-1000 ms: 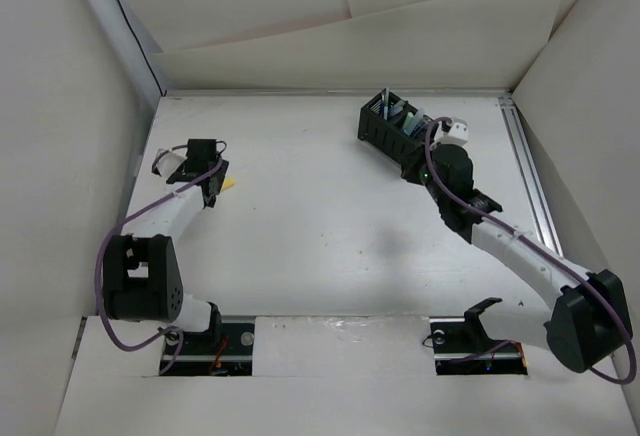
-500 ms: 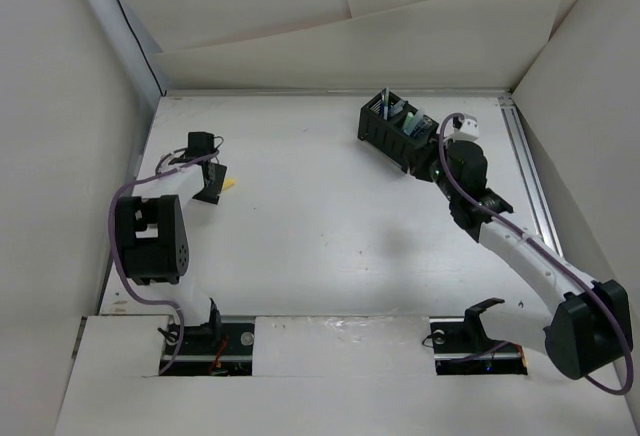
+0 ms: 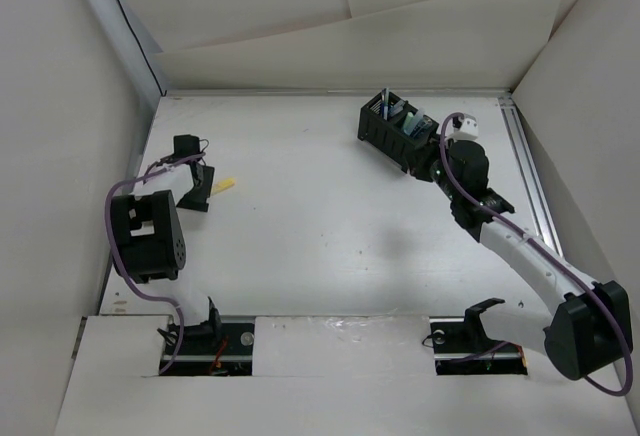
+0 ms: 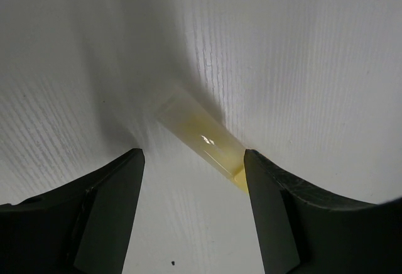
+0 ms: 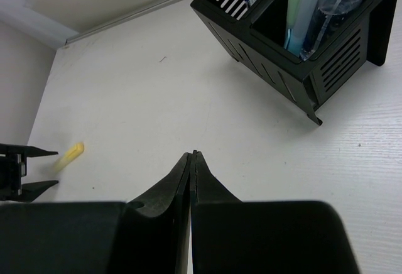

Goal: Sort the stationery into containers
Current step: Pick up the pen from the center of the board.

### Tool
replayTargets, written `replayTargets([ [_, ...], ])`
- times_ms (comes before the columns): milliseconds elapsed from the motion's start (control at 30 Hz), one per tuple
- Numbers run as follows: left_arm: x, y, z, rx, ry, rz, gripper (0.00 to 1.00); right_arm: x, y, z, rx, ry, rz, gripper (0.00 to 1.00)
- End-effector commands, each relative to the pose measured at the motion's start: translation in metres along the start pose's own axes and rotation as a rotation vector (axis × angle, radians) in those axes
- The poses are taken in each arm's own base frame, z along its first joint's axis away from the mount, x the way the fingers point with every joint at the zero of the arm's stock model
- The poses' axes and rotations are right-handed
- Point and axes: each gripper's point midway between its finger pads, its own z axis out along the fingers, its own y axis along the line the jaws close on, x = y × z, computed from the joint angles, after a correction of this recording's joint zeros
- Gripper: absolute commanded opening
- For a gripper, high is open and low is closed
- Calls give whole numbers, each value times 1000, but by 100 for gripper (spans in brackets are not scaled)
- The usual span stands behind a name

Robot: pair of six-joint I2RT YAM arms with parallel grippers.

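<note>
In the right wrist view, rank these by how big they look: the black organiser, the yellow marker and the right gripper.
1. right gripper, though it sits nearest the camera, so its rank is unsure.
2. black organiser.
3. yellow marker, far off and clearly the smallest.

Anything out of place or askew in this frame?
One pale yellow marker lies loose on the table's left side, far from the black organiser holding the other stationery; the left gripper is open around its near end. Nothing looks spilled or damaged.
</note>
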Motion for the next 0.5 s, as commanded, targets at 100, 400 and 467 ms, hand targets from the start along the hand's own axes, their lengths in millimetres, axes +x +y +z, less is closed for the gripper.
replayTargets([
  [100,-3,3,4,-52,-8,-25,59,-7,10,-4,-45,-22,-8,4],
  [400,-6,-3,12,-82,-22,-26,53,-7,10,-4,-45,-22,-8,4],
  [467,-7,-4,16,-97,-28,-22,51,-5,13,-5,-53,-17,-10,4],
])
